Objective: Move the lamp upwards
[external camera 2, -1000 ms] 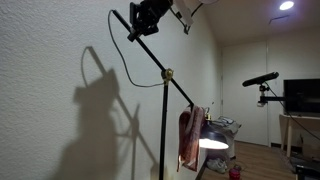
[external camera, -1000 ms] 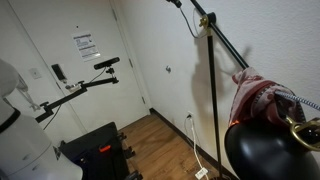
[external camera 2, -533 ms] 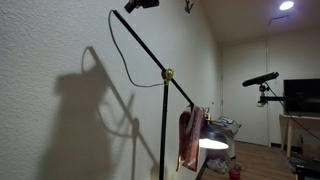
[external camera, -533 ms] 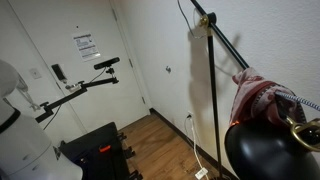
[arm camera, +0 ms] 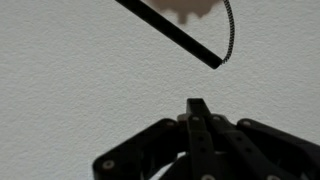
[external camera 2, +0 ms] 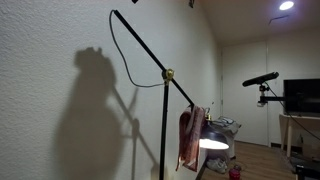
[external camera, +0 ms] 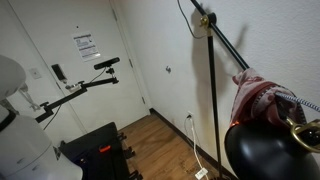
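Observation:
The lamp shows in both exterior views: a thin black pole (external camera: 211, 100) (external camera 2: 163, 130), a brass joint (external camera: 203, 20) (external camera 2: 168, 73), a slanted arm (external camera 2: 135, 40) and a glossy black dome shade (external camera: 262, 152) (external camera 2: 212, 143) that is lit. A red-white cloth (external camera: 258, 95) (external camera 2: 188, 135) hangs on the arm near the shade. In the wrist view my gripper (arm camera: 198, 105) is shut with nothing between its fingers. The black end of the lamp arm (arm camera: 170, 30), with a coiled cable (arm camera: 228, 30), lies just beyond the fingertips, apart from them. Only a tip of the gripper shows at the top edge of the second exterior view.
A black camera on a thin tripod arm (external camera: 107, 63) (external camera 2: 262, 78) stands out in the room. A door with a paper notice (external camera: 85, 44), a black cart (external camera: 95, 150) and a wall outlet (external camera: 189, 116) are near. A white wall (arm camera: 70, 90) fills the wrist view.
The gripper, earlier at the upper end of the lamp arm, has risen almost out of the top of the exterior view. The lamp arm has not visibly moved.

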You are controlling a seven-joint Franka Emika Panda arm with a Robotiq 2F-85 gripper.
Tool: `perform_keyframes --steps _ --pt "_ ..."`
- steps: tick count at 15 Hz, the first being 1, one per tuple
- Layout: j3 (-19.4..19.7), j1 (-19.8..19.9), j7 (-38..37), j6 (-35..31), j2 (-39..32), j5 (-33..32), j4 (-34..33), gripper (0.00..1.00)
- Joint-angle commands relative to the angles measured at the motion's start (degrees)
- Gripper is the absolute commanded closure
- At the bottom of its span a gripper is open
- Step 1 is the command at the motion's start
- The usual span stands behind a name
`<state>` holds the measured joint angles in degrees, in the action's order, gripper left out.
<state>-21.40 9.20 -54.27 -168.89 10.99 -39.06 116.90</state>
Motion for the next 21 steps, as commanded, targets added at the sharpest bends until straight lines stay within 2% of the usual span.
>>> perform_keyframes --steps 1,3,6,11,21 --pt "-0.05 0.03 0.00 0.00 0.00 0.00 -0.06 0.99" --pt "-0.25 0.02 -0.01 0.00 -0.01 0.00 -0.07 0.99" --pt "-1.74 2.32 -3.58 2.06 -0.41 -4.13 -1.39 1.00" --pt "-1.54 2.87 -3.54 3.93 -2.37 -5.54 -2.24 1.00" --pt "-0.94 0.33 3.07 4.22 -7.45 -2.16 -3.53 1.00"
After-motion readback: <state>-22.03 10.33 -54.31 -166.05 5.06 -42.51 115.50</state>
